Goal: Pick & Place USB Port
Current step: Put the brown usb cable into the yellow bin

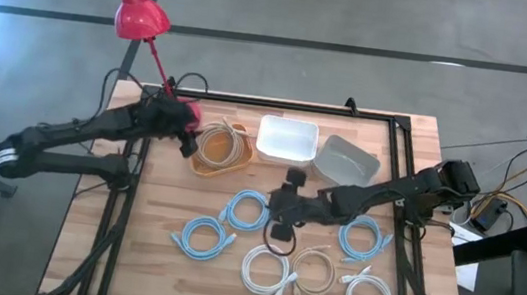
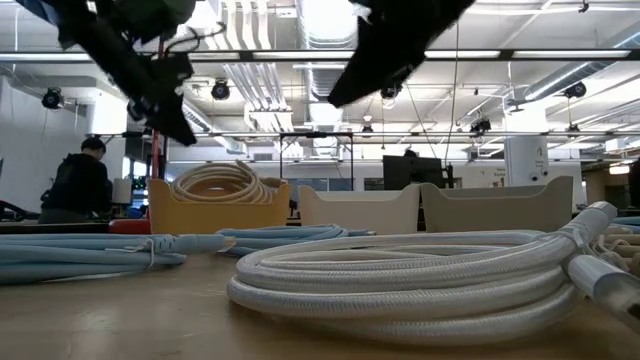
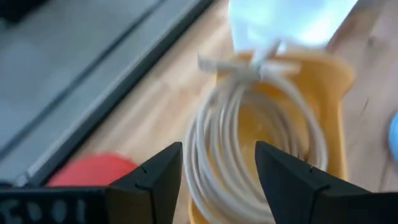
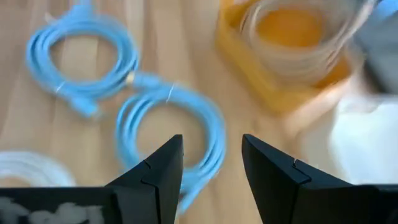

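Now the coiled beige USB cable (image 1: 222, 144) lies in the orange plastic bin (image 1: 208, 169), beside a white bin (image 1: 287, 138). Left end effector (image 1: 188, 144), open and empty, hovers at the orange bin's edge; right end effector (image 1: 283, 210), open, hovers over blue coils (image 1: 246, 209).

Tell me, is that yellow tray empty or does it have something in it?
Not empty. The yellow tray holds a coiled beige cable, lying inside its walls in the high view; the left gripper hangs open beside it.

A white cable coil (image 2: 420, 275) lies nearest on the worktop (image 2: 120, 320), blue cables (image 2: 90, 255) beside it; a beige coil (image 2: 215, 183) fills the yellow bin (image 2: 215, 215) beyond.
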Available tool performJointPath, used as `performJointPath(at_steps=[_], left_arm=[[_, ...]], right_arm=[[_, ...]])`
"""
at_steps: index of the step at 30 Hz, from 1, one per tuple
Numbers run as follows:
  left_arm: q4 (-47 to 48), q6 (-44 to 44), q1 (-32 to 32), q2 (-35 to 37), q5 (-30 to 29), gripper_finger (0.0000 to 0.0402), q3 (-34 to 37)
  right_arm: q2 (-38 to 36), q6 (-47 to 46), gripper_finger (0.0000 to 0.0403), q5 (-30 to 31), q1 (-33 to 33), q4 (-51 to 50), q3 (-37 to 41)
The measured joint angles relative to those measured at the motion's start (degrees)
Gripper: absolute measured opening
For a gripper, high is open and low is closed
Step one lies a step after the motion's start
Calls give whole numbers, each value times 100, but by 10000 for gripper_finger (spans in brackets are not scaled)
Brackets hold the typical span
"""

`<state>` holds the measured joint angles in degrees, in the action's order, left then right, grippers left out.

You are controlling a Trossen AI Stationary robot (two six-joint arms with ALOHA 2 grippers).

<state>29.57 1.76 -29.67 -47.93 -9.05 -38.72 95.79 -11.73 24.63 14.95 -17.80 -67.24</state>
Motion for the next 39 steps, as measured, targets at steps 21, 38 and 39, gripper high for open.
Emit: performJointPath(at_steps=[21,38,39], left_arm=[[-1479,415,51,27,696,204,-220],[-1469,217,61,-44,791,204,-212],[-1473,214,70,-57,806,204,-212]], right_arm=[[40,-2526,162,-2628,1045,-1489,151],[917,-1181,162,-2179,1261,-1875,305],[978,-1069,162,-2088,1264,-1934,309]])
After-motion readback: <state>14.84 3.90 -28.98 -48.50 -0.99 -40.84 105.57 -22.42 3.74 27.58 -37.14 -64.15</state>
